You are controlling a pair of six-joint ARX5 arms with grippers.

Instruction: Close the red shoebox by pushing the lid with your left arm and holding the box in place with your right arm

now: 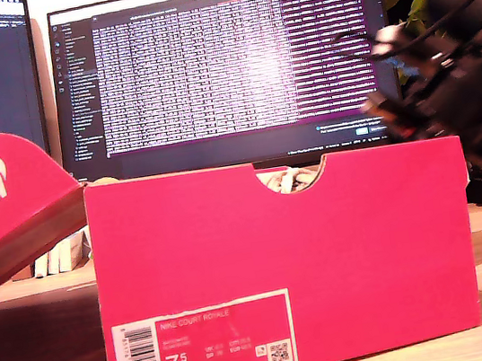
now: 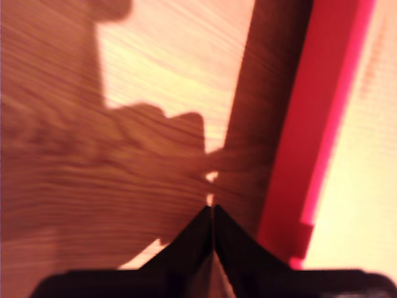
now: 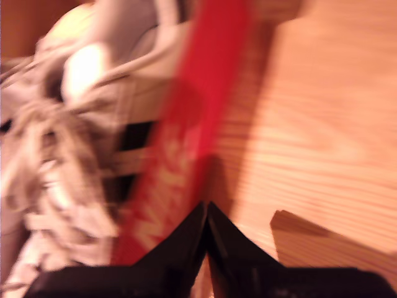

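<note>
the red box (image 1: 287,269) stands open, its lid (image 1: 9,206) tilted back. my first gripper (image 2: 212,211) and my second gripper (image 3: 206,208) are pinched together, empty.

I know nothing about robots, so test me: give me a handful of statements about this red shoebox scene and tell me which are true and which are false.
1. The red cardboard shoebox has its hinged lid open. True.
2. The white size label reads 9. False: it reads 7.5.
3. My second gripper is wide open. False: its fingers meet at the tips, beside the box's wall.
4. A lit computer monitor stands behind the box. True.
5. The box is empty. False: a pale shoe with laces lies inside.
</note>
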